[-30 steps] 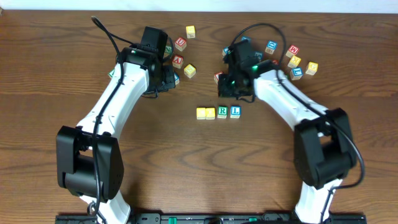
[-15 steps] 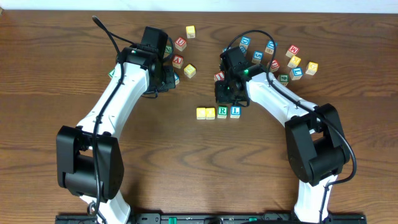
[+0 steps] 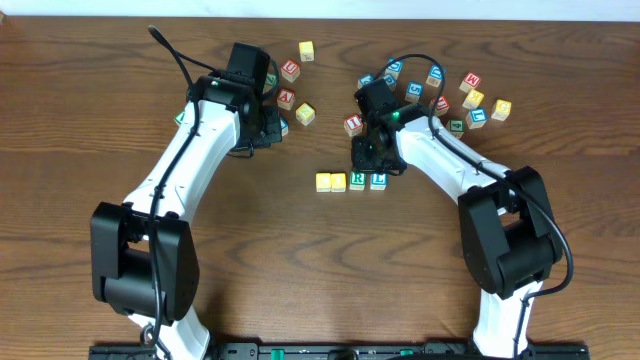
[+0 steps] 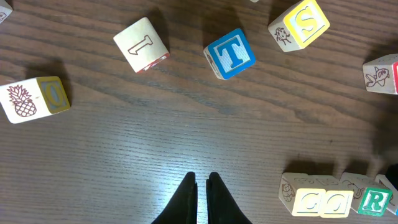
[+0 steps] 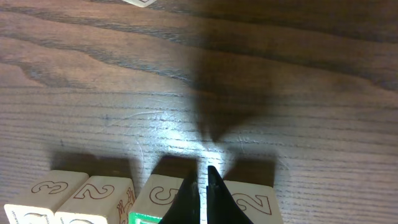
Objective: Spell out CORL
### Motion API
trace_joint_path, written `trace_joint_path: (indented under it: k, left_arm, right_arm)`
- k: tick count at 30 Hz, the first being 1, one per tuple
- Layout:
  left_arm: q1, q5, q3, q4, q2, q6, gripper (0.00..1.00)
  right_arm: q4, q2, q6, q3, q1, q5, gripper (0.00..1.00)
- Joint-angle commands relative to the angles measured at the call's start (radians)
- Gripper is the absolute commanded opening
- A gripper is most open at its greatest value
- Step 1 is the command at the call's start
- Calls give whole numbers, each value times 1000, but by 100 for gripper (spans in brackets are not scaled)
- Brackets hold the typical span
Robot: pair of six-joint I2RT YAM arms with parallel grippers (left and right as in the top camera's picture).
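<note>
Yellow C (image 3: 323, 182) and O (image 3: 338, 182), green R (image 3: 358, 181) and blue L (image 3: 378, 180) sit in a row mid-bench (image 3: 300, 270). Right gripper (image 5: 202, 179), closed and empty, points down at the R–L gap. Left gripper (image 4: 200, 186) is closed and empty, well apart from the row.

Lying directly on the brown wood-grain table (image 3: 300, 270): a row of four blocks (image 3: 350, 181), plus loose letter blocks (image 3: 473, 98) sitting scattered toward the far side.

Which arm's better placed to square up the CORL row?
Right. The right gripper sits shut right at the row, fingertips against its blocks. The left gripper is farther off, near the T block.
</note>
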Motion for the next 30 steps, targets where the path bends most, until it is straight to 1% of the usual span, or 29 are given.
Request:
trace_joint_path:
  k: [1, 8, 19, 25, 30]
  left_arm:
    - [2, -16, 22, -3, -9, 9, 8]
    - [2, -16, 22, -4, -9, 10, 8]
    - [2, -16, 21, -4, -9, 9, 7]
    - [2, -16, 21, -3, -9, 10, 7]
    - [2, -16, 21, -3, -9, 9, 8]
  right_arm:
    - [0, 2, 14, -5, 14, 14, 1]
    - [23, 2, -57, -5, 52, 14, 1]
    - [26, 2, -56, -5, 68, 15, 1]
    - [43, -4, -56, 10, 51, 23, 1]
    - [19, -57, -64, 27, 28, 22, 1]
